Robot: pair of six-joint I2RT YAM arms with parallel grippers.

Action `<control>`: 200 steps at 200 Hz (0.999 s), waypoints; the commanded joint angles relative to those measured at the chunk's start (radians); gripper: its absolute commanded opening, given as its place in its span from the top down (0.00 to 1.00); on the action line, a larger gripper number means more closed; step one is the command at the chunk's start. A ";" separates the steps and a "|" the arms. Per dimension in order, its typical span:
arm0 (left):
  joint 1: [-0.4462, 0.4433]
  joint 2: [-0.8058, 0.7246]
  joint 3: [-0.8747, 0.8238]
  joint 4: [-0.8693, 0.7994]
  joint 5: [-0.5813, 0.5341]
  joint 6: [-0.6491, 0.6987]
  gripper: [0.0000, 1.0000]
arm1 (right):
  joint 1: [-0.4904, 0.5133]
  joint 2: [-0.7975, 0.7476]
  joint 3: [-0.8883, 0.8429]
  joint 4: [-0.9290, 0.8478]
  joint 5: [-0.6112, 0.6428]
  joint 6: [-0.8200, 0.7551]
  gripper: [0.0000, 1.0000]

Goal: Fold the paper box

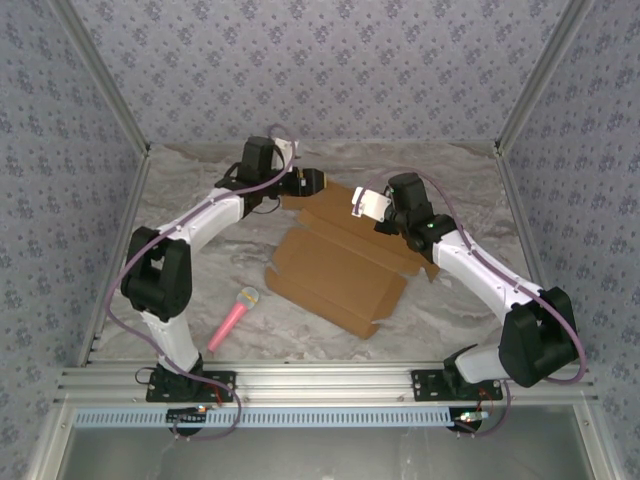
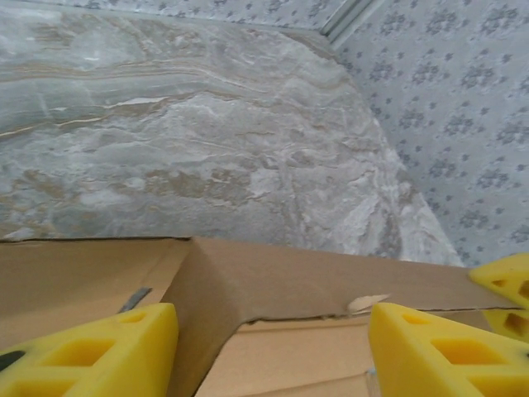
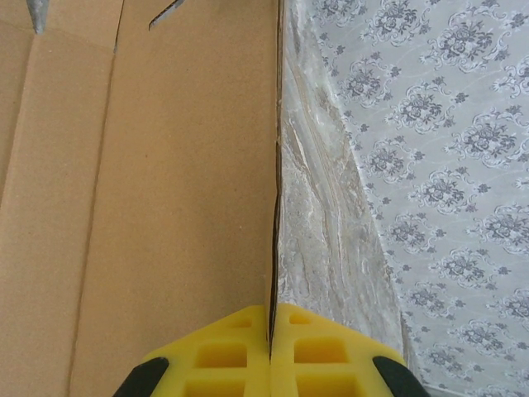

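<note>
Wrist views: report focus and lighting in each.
Left wrist: the left end effector looks slightly soft close up and the table mildly hazy under even light. Right wrist: the box is sharp and evenly lit, with no harsh shadow.

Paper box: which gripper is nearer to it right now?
Right. The right gripper is shut on an edge of the paper box, touching it. The left gripper is open over its far flap, with contact unclear.

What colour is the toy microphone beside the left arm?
The toy microphone is pink with a yellowish head, clearest in the top external view.
</note>
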 commanded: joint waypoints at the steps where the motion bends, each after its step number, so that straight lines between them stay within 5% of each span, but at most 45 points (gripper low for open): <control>1: -0.021 0.024 0.007 0.080 0.059 -0.051 0.38 | 0.009 -0.014 0.026 -0.022 0.006 0.017 1.00; 71: -0.039 0.016 -0.024 0.133 0.062 -0.093 0.38 | 0.006 -0.016 0.016 -0.020 0.017 0.027 1.00; 129: -0.024 -0.151 -0.202 0.091 -0.114 0.067 0.35 | -0.018 -0.024 0.031 -0.063 -0.007 0.039 1.00; 157: -0.021 -0.212 -0.326 0.117 -0.232 0.180 0.33 | -0.076 -0.018 0.100 -0.178 -0.146 0.092 1.00; 200: -0.021 -0.148 -0.391 0.177 -0.210 0.263 0.33 | -0.124 0.027 0.208 -0.306 -0.254 0.160 1.00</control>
